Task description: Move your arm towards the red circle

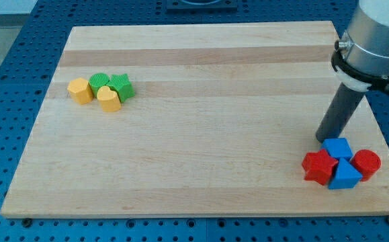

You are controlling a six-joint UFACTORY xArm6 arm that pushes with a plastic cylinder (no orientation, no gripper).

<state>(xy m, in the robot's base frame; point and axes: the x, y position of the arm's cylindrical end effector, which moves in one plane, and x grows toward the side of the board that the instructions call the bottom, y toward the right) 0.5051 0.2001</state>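
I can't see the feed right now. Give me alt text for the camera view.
My tip sits at the view's lower right, just above a tight cluster: a blue cube, a red star-like block, a blue triangle and the red circle on the cluster's right. Two yellow and two green blocks huddle at the wooden board's upper left.
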